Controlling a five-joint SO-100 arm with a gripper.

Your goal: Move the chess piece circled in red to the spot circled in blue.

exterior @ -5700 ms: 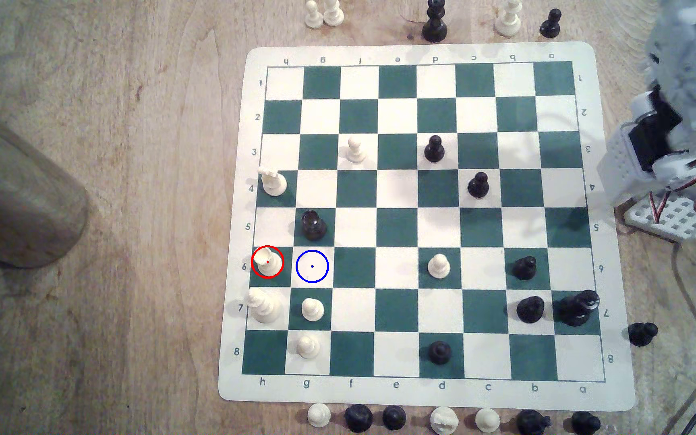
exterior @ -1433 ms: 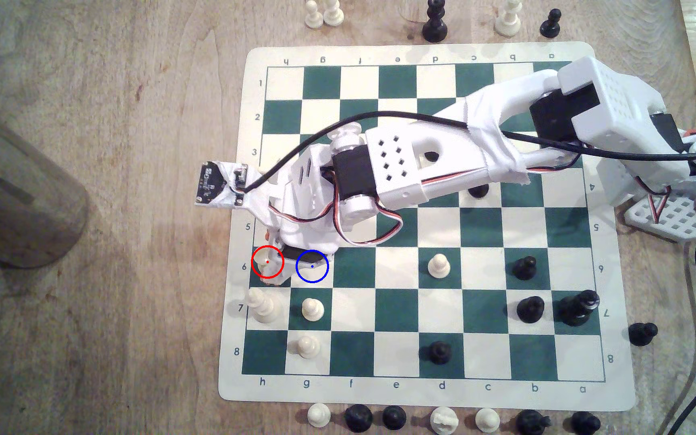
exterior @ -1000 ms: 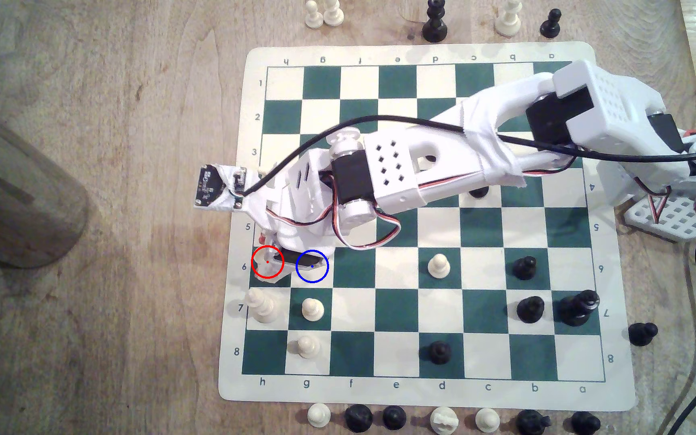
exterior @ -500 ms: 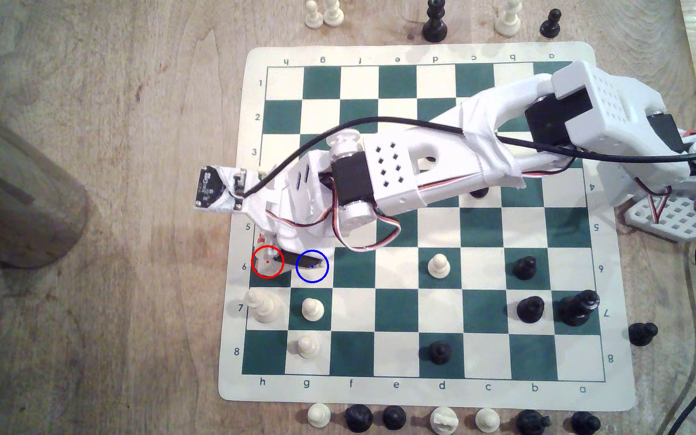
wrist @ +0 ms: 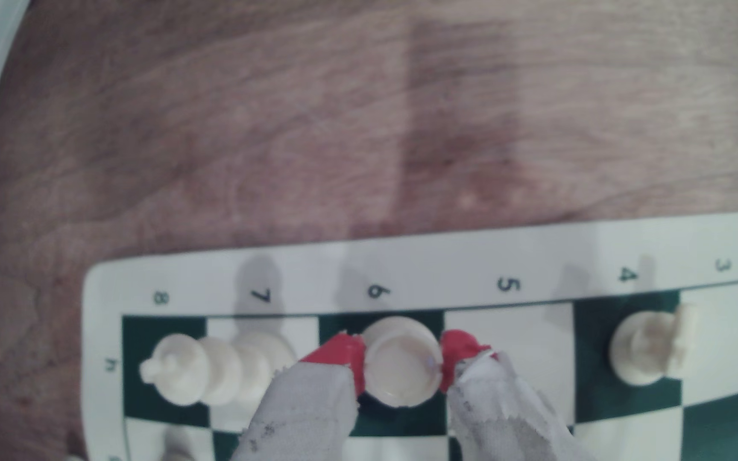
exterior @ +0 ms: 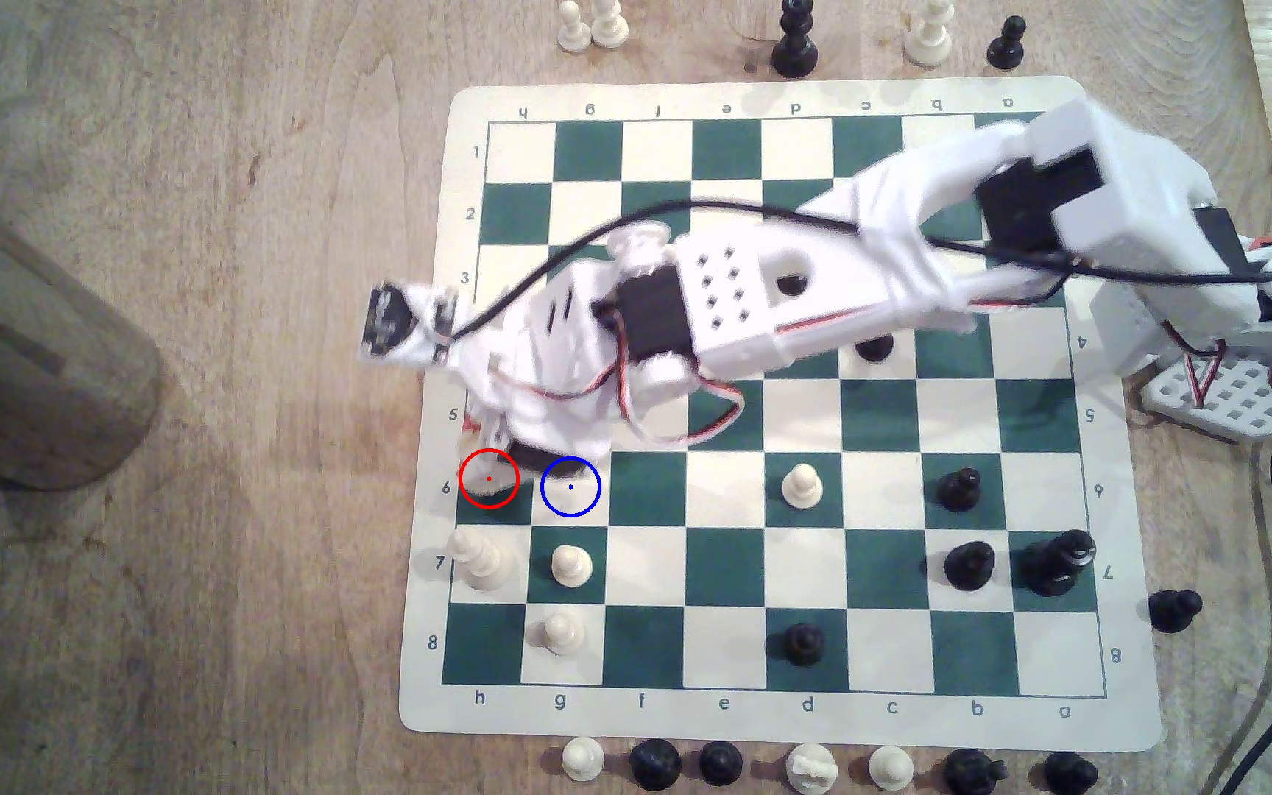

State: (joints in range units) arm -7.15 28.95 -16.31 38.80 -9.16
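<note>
Wooden tabletop (exterior: 235, 382) stretches under everything, with a green-and-cream chess mat (exterior: 770, 95) laid on it. Going from the exterior view's left: a brown cylinder (exterior: 29, 344) stands well clear of the mat, then comes the h-file edge. On that edge, at row 6, sits the dark-green square ringed in red (exterior: 499, 516), and the chess piece circled in red (wrist: 402, 368) is at that square, only partly visible in the exterior view beneath the arm's tip. The wrist view shows it better: the gripper (wrist: 402, 365) has its red-tipped fingers (wrist: 340, 354) set one on each side of the piece and pressed against it, so they are clamped on it. The piece appears tilted toward the camera, its hollow top showing, which suggests it is coming up off the square, though blur in both views leaves the amount of lift unclear. Its neighbours on the same file are a tall white piece (wrist: 216, 370) on row 7 and the white piece with a jagged crown top (wrist: 651, 350) on row 4, both near but not touching the fingers.

Just to the right in the exterior view lies the spot circled in blue (exterior: 570, 497), a cream square with no piece on it, its upper part shadowed by the arm (exterior: 732, 306).

By my reading, the reach and grasp are done; the lift is under way at best. Carrying one square over, setting down upright and letting go remain.
</note>
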